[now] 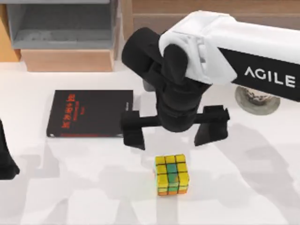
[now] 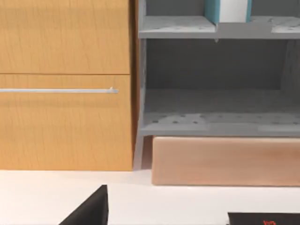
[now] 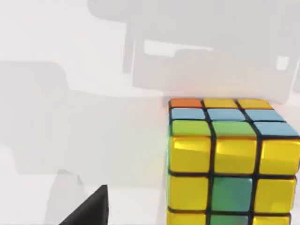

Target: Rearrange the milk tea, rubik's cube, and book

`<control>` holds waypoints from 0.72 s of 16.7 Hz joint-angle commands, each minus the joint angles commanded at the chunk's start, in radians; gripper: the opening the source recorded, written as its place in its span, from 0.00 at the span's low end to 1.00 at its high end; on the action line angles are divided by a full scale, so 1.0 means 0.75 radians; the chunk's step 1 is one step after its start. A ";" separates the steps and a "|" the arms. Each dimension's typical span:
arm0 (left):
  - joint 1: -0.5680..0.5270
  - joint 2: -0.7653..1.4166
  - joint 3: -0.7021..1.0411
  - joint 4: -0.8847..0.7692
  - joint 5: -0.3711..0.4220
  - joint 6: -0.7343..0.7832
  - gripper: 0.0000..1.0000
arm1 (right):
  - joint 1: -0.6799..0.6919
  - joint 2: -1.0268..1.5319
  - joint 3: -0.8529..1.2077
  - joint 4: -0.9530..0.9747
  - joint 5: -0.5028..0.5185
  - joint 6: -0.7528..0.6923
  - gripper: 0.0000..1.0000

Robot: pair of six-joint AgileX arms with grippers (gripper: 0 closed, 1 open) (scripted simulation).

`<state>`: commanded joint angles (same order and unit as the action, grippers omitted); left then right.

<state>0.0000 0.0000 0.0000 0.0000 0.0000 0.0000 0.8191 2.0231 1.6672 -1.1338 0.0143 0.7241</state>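
The thin rectangular black book with red lettering (image 1: 89, 113) lies flat on the white tabletop (image 1: 243, 187), left of centre; stiff, hard to pinch except at an overhanging edge. The right gripper (image 1: 176, 130), fingers spread wide and empty, hovers just behind the small yellow-and-green rubik's cube (image 1: 171, 174). The cube looks light, rigid and slick-faced; opposite flat sides suit best. The left gripper (image 1: 5, 157) sits parked at the left edge; I cannot tell its finger state.

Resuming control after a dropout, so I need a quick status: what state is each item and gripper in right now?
book: lying flat, black cover up, closed, left of the right gripper.
rubik's cube: resting on the table, ungripped, yellow-green face up.
milk tea: upright behind the right arm, mostly hidden.
right gripper: open, hovering just behind the cube.
left gripper: parked at the table's left edge.
shelf unit: lower compartment empty.
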 joint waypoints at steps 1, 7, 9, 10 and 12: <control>0.000 0.000 0.000 0.000 0.000 0.000 1.00 | 0.015 0.004 -0.003 -0.044 -0.008 0.019 1.00; 0.000 0.000 0.000 0.000 0.000 0.000 1.00 | 0.030 0.008 -0.010 -0.090 -0.017 0.039 1.00; 0.000 0.000 0.000 0.000 0.000 0.000 1.00 | 0.024 0.004 -0.013 -0.084 -0.015 0.037 1.00; 0.000 0.000 0.000 0.000 0.000 0.000 1.00 | 0.025 0.009 -0.025 -0.070 -0.016 0.037 1.00; 0.000 0.000 0.000 0.000 0.000 0.000 1.00 | 0.028 0.025 -0.068 -0.014 -0.016 0.037 1.00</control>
<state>0.0000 0.0000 0.0000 0.0000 0.0000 0.0000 0.8399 2.0422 1.6159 -1.1445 0.0020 0.7517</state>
